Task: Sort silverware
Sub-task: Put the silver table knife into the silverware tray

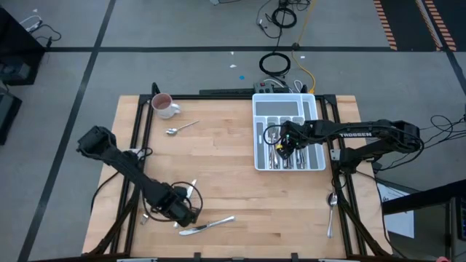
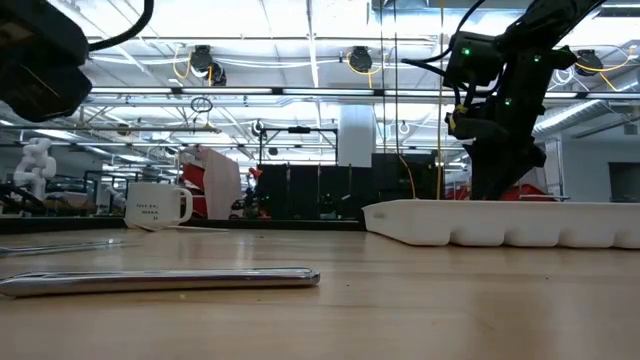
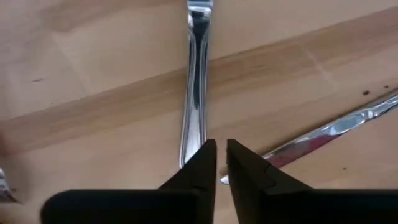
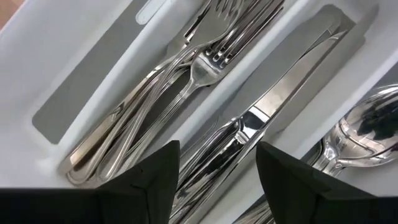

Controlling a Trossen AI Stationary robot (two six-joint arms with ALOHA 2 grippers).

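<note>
Silver pieces lie in two places. Most sit in the white tray (image 1: 289, 109) at the surface's (image 1: 233, 182) far right, where I have my right gripper (image 4: 217, 177) poised just over the knives (image 4: 261, 118), jaws wide and empty, forks (image 4: 180, 93) on one side and spoons (image 4: 367, 130) on the other. My left gripper (image 3: 221, 163) is low at the near left, jaws nearly shut with a thin gap, tips a little above a handle (image 3: 194, 93) without gripping it; a knife (image 3: 329, 134) lies beside it. A spoon (image 1: 180, 129) rests near the mug (image 1: 163, 105), and another spoon (image 1: 332, 207) lies at the right edge.
</note>
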